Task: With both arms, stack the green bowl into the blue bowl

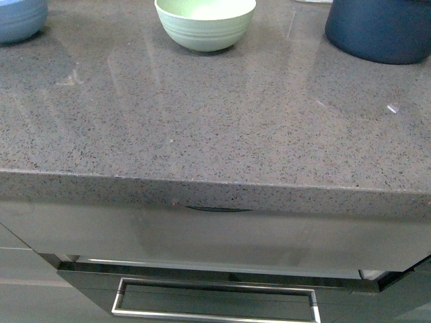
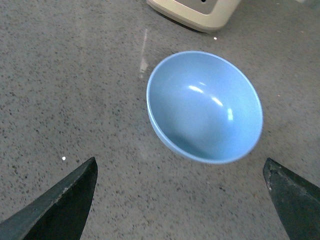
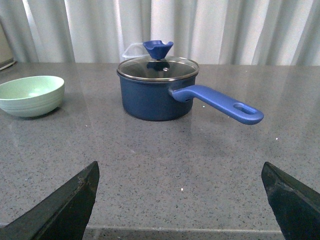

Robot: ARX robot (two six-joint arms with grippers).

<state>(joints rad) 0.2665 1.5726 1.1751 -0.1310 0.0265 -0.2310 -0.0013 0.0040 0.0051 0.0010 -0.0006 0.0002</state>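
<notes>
The green bowl (image 1: 205, 23) stands upright and empty at the back middle of the grey speckled counter; the right wrist view shows the green bowl (image 3: 31, 95) off to one side. At the counter's far left edge stands the blue bowl (image 1: 20, 19), partly cut off. In the left wrist view the blue bowl (image 2: 204, 106) lies empty just beyond my left gripper (image 2: 180, 167), which is open and hovers above the counter, apart from the bowl. My right gripper (image 3: 180, 172) is open over bare counter near its front edge. Neither arm shows in the front view.
A dark navy saucepan (image 3: 156, 90) with a glass lid and a long blue handle (image 3: 220, 102) stands at the back right (image 1: 380, 28). A cream appliance base (image 2: 197, 12) sits behind the blue bowl. A drawer with a metal handle (image 1: 215, 299) lies below the counter edge.
</notes>
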